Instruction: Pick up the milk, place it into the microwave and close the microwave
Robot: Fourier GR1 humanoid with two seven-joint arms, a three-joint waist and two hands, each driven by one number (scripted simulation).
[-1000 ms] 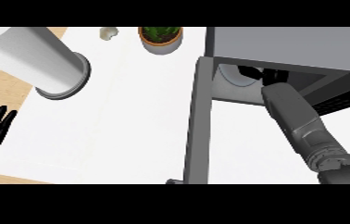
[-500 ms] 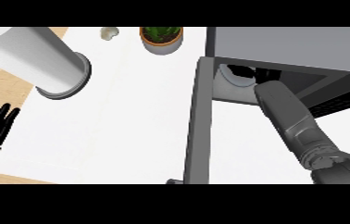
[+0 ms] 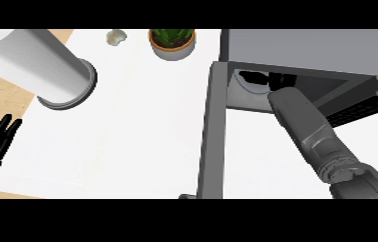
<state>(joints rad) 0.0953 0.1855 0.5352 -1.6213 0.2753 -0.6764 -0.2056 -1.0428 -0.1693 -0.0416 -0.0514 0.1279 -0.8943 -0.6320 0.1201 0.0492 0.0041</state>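
microwave point(image 3: 295, 46): grey box, my landmark; cavity opening faces me, door point(image 3: 210, 131) swung open, seen edge-on as a long grey bar running from the cavity's left corner toward me.
right robot hand point(image 3: 255, 77): reached into the cavity, forearm runs from the lower right up into the opening; only dark finger shapes show against a pale round plate inside. Can't tell if it's grasping or released.
milk: not visible as its own thing. I judge it's inside the microwave at or under my right robot hand; can't confirm.
key relation: door lies just left of my right forearm, long axis pointing away from me toward the microwave; right arm is much nearer the door than the left.
left robot hand point(image 3: 7, 131): far left of the microwave at the view's edge, fingers straight and up, resting, holding nothing.
next, my guess: pull right arm out, then swing door shut.
counts: one microwave, one door, one white cylinder point(image 3: 44, 68), one potted plant point(image 3: 173, 41), one small pale object point(image 3: 116, 36), all on the table point(image 3: 133, 136) left of the microwave.
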